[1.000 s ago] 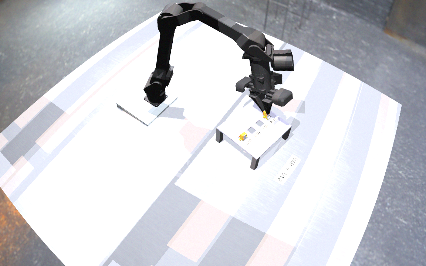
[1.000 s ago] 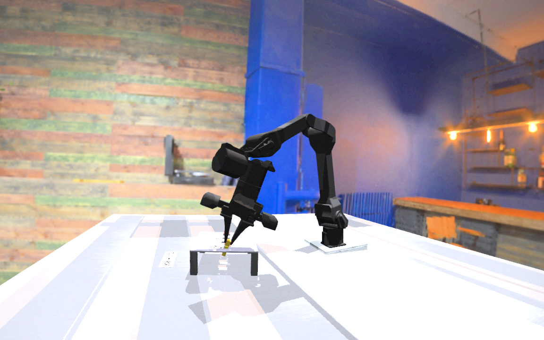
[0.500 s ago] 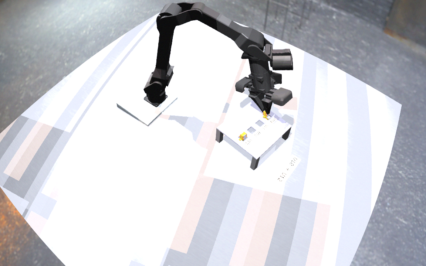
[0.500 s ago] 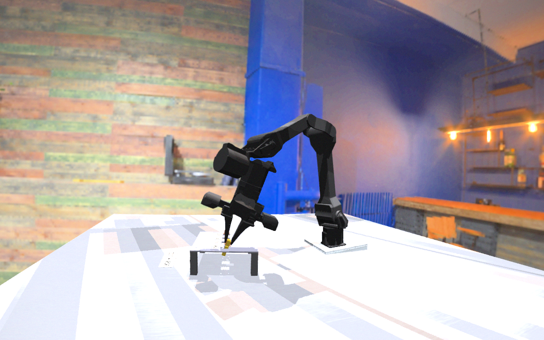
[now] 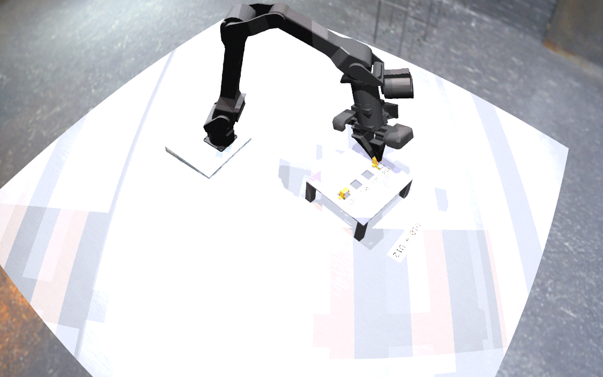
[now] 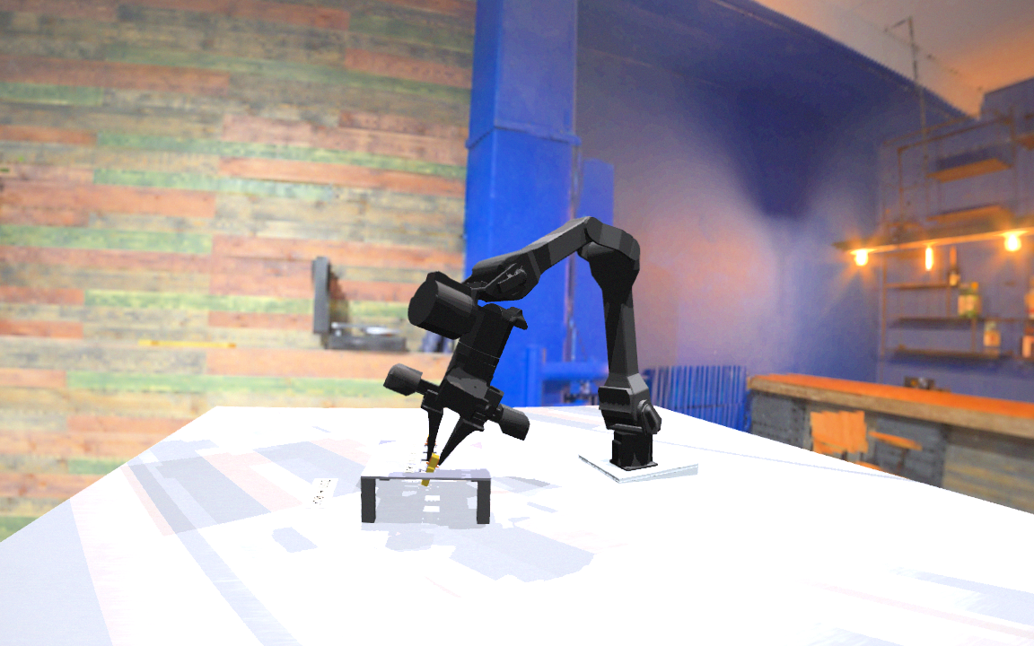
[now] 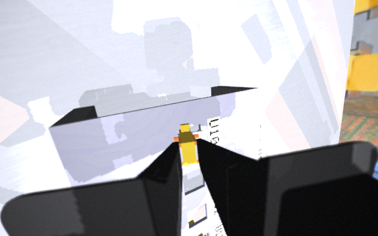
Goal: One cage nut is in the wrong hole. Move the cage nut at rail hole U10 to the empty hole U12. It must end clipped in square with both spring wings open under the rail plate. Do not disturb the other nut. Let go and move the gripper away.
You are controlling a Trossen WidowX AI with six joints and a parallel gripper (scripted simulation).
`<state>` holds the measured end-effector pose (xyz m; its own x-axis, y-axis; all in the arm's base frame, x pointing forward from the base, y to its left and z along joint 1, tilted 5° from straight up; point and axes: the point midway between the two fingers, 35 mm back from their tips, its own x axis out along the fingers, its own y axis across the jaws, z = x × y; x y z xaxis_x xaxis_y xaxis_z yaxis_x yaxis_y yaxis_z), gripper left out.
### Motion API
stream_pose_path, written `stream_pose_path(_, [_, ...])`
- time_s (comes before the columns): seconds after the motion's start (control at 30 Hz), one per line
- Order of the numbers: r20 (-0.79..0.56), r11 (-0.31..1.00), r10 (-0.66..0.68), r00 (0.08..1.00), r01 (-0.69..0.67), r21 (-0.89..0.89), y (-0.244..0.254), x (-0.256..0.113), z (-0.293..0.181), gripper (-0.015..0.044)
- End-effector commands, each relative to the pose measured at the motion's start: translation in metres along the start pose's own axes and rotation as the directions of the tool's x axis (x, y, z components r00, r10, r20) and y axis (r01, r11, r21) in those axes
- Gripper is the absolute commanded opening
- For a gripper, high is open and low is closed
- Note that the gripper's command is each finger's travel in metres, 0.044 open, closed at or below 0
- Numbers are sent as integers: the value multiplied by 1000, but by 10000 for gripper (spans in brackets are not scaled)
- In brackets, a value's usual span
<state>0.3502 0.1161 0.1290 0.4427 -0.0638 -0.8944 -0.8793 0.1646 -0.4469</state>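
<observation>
Black parallel-jaw gripper [image 5: 377, 159] [image 6: 434, 461] [image 7: 189, 142] pinches the tilted yellow cage nut [image 5: 375, 163] [image 6: 431, 467] [image 7: 188, 149] at U10; in the top view, the other yellow nut [image 5: 344, 192] sits toward seven o'clock

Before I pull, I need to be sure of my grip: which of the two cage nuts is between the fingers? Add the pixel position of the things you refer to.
The cage nut at U10 [image 5: 375, 163] [image 6: 432, 464] [image 7: 188, 151], beside the "U10" label; the other nut [image 5: 344, 192] stands untouched beyond two open holes.
</observation>
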Motion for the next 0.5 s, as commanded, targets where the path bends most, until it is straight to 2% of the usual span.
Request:
stream_pose_path(0.0, [2, 1000, -17, 1000, 17, 8, -1, -3, 0, 33])
stream_pose_path(0.47, [2, 999, -36, 999, 36, 8, -1, -3, 0, 33])
